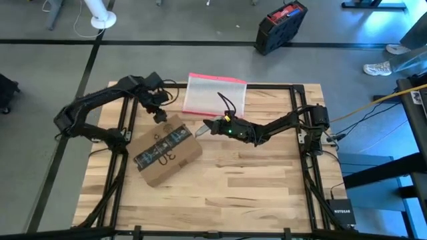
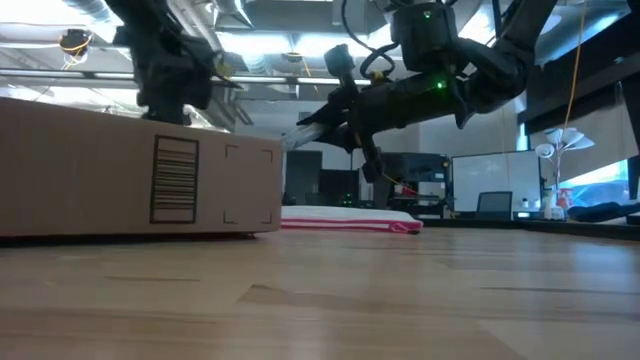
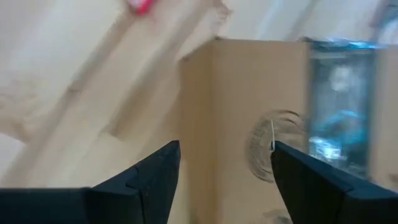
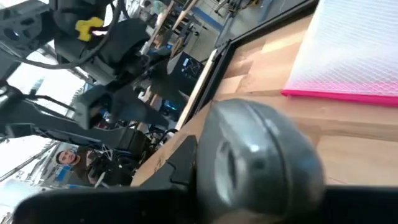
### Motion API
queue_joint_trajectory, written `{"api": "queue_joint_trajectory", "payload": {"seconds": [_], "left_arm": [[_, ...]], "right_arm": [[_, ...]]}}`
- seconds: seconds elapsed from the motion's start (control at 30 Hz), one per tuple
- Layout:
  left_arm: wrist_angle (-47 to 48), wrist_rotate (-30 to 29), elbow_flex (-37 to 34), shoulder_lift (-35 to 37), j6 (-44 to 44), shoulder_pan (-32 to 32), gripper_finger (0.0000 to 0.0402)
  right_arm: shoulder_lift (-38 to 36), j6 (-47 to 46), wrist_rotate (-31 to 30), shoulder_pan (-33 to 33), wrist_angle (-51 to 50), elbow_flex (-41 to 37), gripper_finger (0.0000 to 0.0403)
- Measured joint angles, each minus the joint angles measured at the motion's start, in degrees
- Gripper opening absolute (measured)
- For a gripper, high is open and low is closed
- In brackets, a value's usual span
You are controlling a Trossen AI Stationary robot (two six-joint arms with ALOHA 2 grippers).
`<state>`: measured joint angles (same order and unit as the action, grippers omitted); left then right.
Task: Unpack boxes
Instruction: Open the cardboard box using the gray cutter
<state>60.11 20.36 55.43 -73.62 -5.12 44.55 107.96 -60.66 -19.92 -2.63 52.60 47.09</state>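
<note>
A brown cardboard box [image 1: 163, 150] with a black printed tape strip lies flat on the wooden table, left of centre. The low view shows its barcode side [image 2: 175, 180]. My left gripper [image 1: 159, 119] hangs open over the box's far corner, and in the left wrist view its fingers [image 3: 155, 180] stand apart above the box top [image 3: 242, 112], touching nothing. My right gripper [image 1: 208, 128] reaches in from the right, just off the box's far right corner. It is shut on a grey tool [image 4: 255, 155]. My right gripper holds the grey tool by its rounded body [image 4: 249, 149] between its two fingers. It comes in about level from the table's right side. The tool's pale tip [image 1: 199, 131] sticks out toward the box, and the tool is lifted clear of the table.
A clear pouch with a pink-red edge [image 1: 217, 93] lies flat at the table's far edge, behind both grippers. A black and red case [image 1: 280, 27] stands on the floor beyond. Bare wood stretches along the near and right parts of the table [image 1: 253, 187].
</note>
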Motion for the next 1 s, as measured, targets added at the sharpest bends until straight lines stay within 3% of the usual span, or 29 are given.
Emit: {"api": "queue_joint_trajectory", "payload": {"seconds": [0.23,0.4,0.53,0.73,1.0], "left_arm": [[6.5,-0.7,-4.1,3.6,1.3,-2.2,0.0239],[6.4,6.4,-10.2,6.0,3.0,-3.8,0.0239],[5.5,10.2,-14.1,8.8,5.4,-6.2,0.0239],[0.2,14.3,-17.5,12.5,12.0,-11.7,0.0239],[-8.6,17.5,-18.5,13.0,23.1,-23.2,0.0239]], "right_arm": [[-3.2,4.1,0.2,0.0,-2.1,0.0,0.0067],[-8.1,7.9,0.9,0.7,-5.2,0.1,0.0067],[-12.4,8.5,-3.1,2.9,-9.2,-1.3,0.0065],[-18.6,2.6,-11.8,8.3,-6.9,-9.7,0.0064],[-19.7,-3.6,-21.1,20.5,-3.5,-14.6,0.0064]]}}
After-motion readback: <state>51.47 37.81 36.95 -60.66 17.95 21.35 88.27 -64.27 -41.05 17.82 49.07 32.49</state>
